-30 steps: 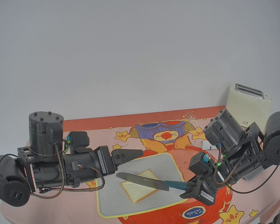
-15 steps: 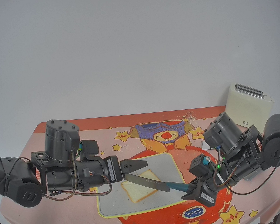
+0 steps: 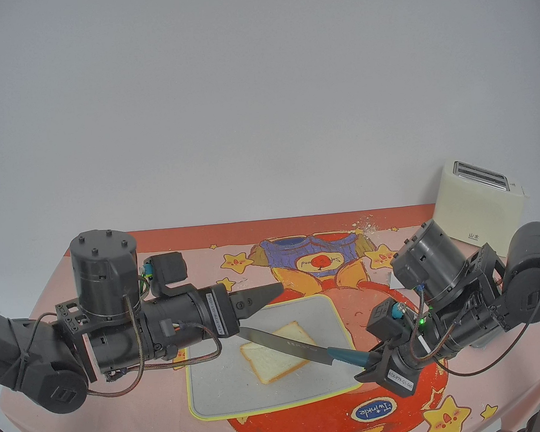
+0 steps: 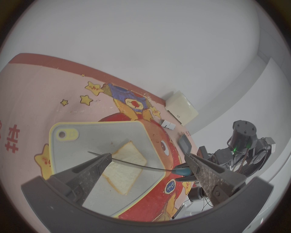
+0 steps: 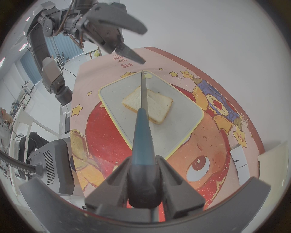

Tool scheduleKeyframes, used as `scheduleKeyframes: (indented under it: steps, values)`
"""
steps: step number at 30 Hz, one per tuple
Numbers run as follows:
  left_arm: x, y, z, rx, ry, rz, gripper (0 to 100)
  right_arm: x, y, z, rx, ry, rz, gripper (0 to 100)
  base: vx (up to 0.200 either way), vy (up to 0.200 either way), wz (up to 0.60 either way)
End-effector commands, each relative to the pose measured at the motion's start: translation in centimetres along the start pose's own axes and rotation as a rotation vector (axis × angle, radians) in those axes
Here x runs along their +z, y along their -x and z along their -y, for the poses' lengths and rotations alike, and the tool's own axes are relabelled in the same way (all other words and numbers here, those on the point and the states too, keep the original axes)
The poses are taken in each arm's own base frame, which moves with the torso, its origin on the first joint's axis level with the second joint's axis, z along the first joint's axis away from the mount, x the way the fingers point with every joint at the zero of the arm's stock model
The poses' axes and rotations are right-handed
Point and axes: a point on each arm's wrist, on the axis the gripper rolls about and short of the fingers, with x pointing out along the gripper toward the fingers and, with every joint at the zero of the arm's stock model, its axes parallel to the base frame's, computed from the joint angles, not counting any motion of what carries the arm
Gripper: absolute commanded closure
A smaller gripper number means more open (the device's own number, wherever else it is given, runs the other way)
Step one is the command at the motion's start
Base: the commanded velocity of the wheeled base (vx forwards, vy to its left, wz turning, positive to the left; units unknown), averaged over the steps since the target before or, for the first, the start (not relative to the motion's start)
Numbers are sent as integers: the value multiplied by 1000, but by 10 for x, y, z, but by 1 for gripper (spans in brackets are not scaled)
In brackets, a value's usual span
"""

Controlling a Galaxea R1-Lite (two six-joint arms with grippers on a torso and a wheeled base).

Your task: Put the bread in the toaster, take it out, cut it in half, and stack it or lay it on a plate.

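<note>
Head view: right gripper [image 3: 371,365] fingers closed on knife [image 3: 290,347] handle. The blade crosses over the bread [image 3: 270,366], which lies on the cutting board [image 3: 219,383] ahead of these fingers.
Left wrist view: left gripper [image 4: 148,156] fingers wide open, bread betw. and below them.
Right wrist view: bread straight ahead of fingers, under blade.

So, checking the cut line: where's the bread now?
In the head view, the bread lies flat on the cutting board, under the knife in the right gripper.
</note>
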Motion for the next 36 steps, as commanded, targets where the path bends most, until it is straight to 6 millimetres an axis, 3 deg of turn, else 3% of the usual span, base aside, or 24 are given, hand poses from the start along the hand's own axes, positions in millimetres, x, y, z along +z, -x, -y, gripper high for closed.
scheduleKeyframes:
  steps: [1,4,15,22,36]
  values:
    - [-20,-6,5,4,-56,-44,100,2,-1,-1,-2,2,0,100,0,0,0]
    - [-28,-5,6,-8,-93,-67,100,2,-1,0,7,-5,1,100,0,0,0]
    - [-26,-6,9,-71,-141,28,100,-1,-7,16,41,-94,-7,100,0,0,0]
    - [-57,-26,-7,-72,-262,-2,100,0,-12,17,74,-101,-9,100,0,0,0]
    - [-80,-40,-12,-167,-341,101,100,3,-18,14,85,-97,-22,100,0,0,0]
